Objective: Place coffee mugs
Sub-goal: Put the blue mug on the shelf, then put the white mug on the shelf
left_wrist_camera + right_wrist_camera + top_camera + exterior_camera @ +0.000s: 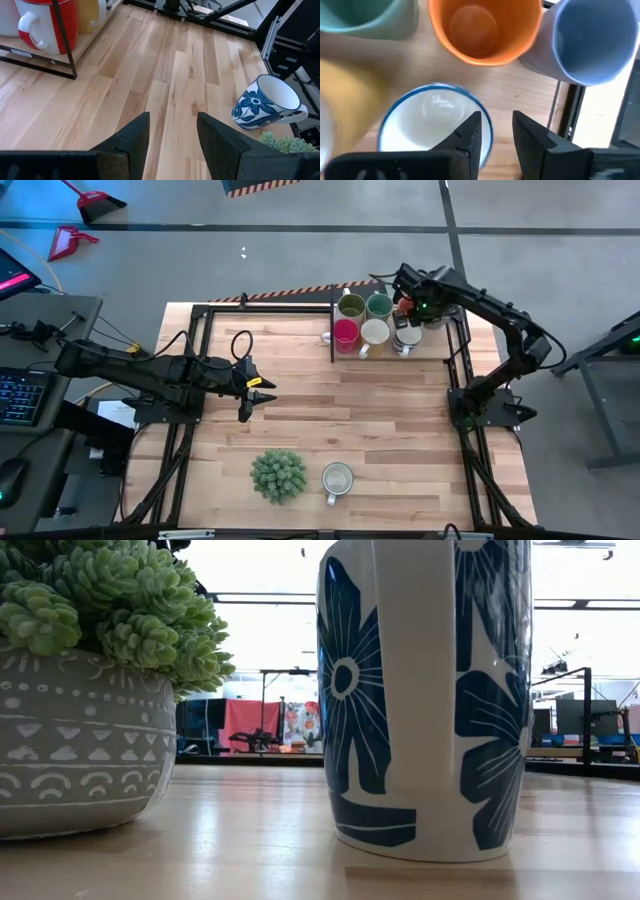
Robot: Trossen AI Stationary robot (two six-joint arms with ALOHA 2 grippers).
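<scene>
The right gripper (496,131) stood part-open, empty, straddling the blue-rimmed white ceramic mug's (427,122) rim. The remaining blue-flowered white mug (337,479) sat beside the spiky potted plant (277,475), nearer the open, empty left gripper (257,394).

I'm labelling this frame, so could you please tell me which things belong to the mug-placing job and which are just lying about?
Part of the job:
- mugs in the rack
- blue-rimmed white mug under the right gripper, jaws open
- blue-flowered white mug near the table's front edge
- left gripper, waiting mid-table, jaws open

Just lying about:
- potted succulent
- keyboard
- red dustpan
</scene>
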